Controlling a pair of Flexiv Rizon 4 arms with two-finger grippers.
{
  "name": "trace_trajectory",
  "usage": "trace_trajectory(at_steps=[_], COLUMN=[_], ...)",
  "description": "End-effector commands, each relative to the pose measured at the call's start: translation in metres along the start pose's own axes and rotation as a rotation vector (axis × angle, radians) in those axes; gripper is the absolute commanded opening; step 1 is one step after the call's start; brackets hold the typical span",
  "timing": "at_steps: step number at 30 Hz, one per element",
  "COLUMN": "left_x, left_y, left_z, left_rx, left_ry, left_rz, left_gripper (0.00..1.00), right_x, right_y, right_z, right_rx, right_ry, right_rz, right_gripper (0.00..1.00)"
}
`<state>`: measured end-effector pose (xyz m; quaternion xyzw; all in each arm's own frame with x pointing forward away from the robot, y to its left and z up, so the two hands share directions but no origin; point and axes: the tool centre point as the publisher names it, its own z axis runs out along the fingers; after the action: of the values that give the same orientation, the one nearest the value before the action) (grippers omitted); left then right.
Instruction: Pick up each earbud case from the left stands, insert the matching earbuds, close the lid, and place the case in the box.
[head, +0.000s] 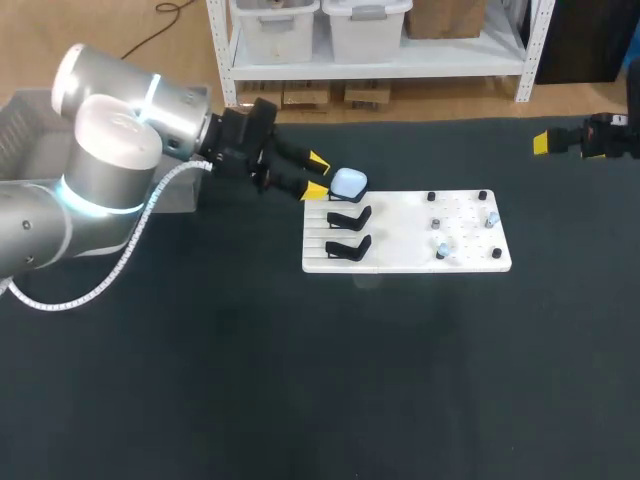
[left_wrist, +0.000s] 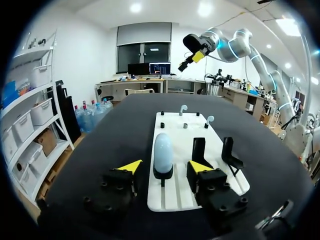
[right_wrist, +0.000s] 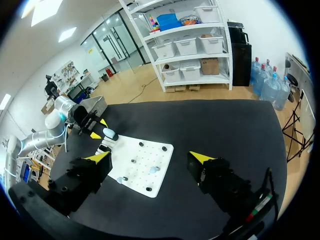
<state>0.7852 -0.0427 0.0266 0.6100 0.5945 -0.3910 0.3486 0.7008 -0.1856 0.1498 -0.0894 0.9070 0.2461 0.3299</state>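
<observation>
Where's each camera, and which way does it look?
Head view: above and behind, facing down at the table; left arm, left gripper, right gripper show.
Left wrist view: on that wrist, facing the earbud case past its open fingers.
Right wrist view: on that wrist, facing the table past its open fingers.
All share the white board.

My left end effector (head: 317, 175) was black with bright yellow tips. Its silver-grey arm (head: 110, 130) was banded by a glowing pale-blue ring (head: 150, 95) and trailed a white coiled cable (head: 120, 265). My right end effector (right_wrist: 150, 159) wore the same black and yellow. The rounded glossy earbud case (head: 348, 183) was pale blue. The flat plastic board (head: 400, 250) was plain white, its stands (head: 348, 217) and pegs (head: 431, 197) black, its small earbuds (head: 441, 247) whitish blue. The matte worktop (head: 300, 380) was near black.
</observation>
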Motion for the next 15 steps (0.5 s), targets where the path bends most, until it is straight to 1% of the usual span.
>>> trace_trajectory(at_steps=[1,6,8,12,15], left_x=[0.000,0.001,0.002,0.002,0.002], left_y=[0.003,0.000,-0.002,-0.001,0.000], left_z=[0.002,0.007,0.009,0.013,0.016], left_rx=[0.003,0.005,0.007,0.005,0.003], left_ry=[-0.011,-0.014,-0.014,-0.019,-0.025], left_rz=[0.005,0.009,0.015,0.020,0.023], left_gripper=[0.55,0.58,0.57,0.62,0.61], right_x=[0.000,0.000,0.000,0.000,0.000], right_y=[0.000,0.000,0.000,0.000,0.000], right_z=[0.000,0.000,0.000,0.000,0.000], right_rx=[-0.001,-0.001,-0.001,-0.001,-0.001], right_ry=[0.000,0.000,0.000,0.000,0.000], right_rz=[0.000,0.000,0.000,0.000,0.000], right_gripper=[1.00,1.00,1.00,1.00,1.00])
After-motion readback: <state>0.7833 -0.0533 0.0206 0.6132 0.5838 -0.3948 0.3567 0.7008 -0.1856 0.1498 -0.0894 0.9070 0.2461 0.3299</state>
